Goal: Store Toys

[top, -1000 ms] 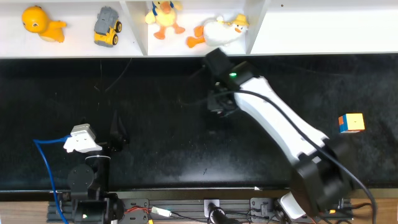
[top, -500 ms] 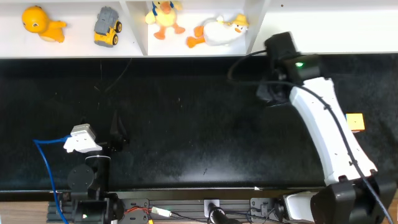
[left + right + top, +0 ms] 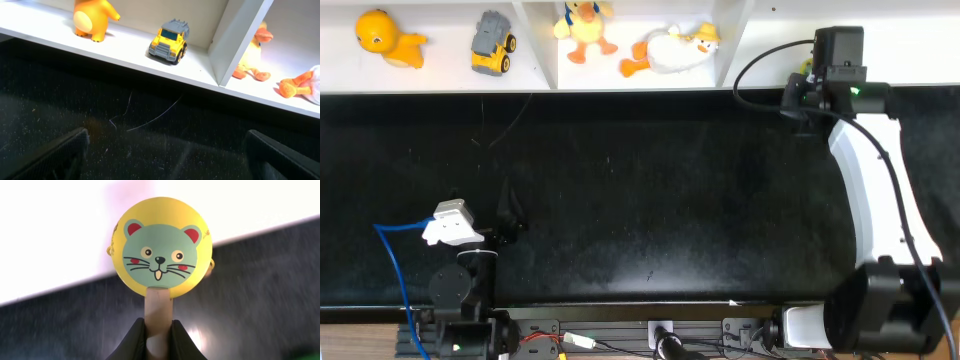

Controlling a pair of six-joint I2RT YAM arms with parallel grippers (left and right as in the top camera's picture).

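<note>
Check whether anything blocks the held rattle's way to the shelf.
Nothing visible does: the right gripper holds the yellow animal-face rattle just before the white shelf, with no object between them.

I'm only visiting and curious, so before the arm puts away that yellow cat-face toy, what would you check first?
1. Right pincer shut on the cat-face toy: ok.
2. Toy stands straight in the grip: ok.
3. Room in the right shelf bay: cannot tell, the arm covers part of it.
4. Left pincer open and far from the right arm: ok.
5. Yellow truck stored in another bay, off the path: ok.
</note>
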